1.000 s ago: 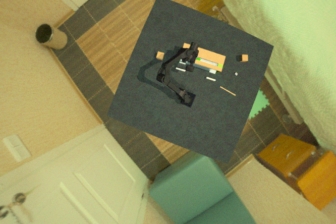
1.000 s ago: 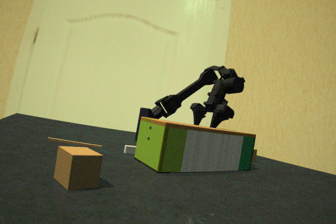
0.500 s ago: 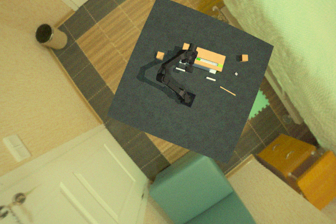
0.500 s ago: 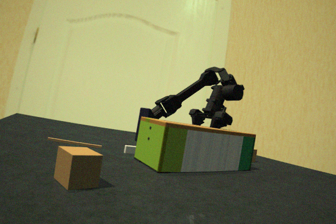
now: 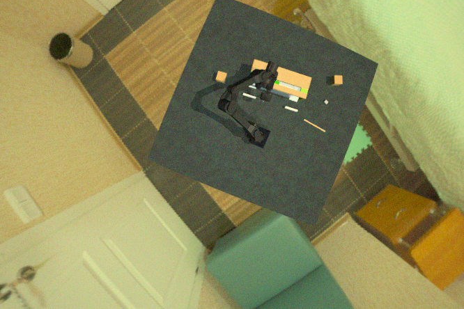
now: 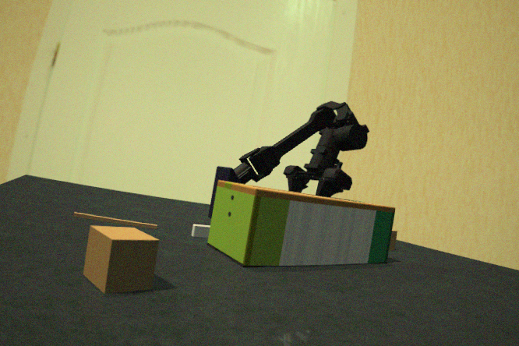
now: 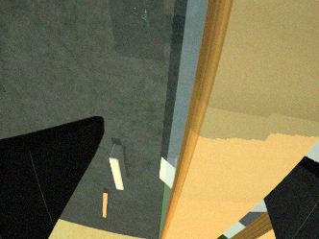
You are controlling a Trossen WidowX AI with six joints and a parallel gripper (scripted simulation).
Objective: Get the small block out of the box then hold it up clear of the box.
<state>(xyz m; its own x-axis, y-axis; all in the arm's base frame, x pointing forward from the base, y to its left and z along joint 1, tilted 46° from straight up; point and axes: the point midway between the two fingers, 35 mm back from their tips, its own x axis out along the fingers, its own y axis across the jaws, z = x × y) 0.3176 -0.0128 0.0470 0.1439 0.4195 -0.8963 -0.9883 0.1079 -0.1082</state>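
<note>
Your dark desk stands on a tiled floor beside a white door. You can make out the small block from the top view. The clear-fronted box sits near the desk's middle, tan lid up. Your gripper hangs low over its lid, jaws wide and holding nothing. A tan cube lies toward nine o'clock of the box in the exterior view.

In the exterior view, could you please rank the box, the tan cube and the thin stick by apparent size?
1. Box
2. Tan cube, though it sits nearer the camera
3. Thin stick, long but very slim
</note>
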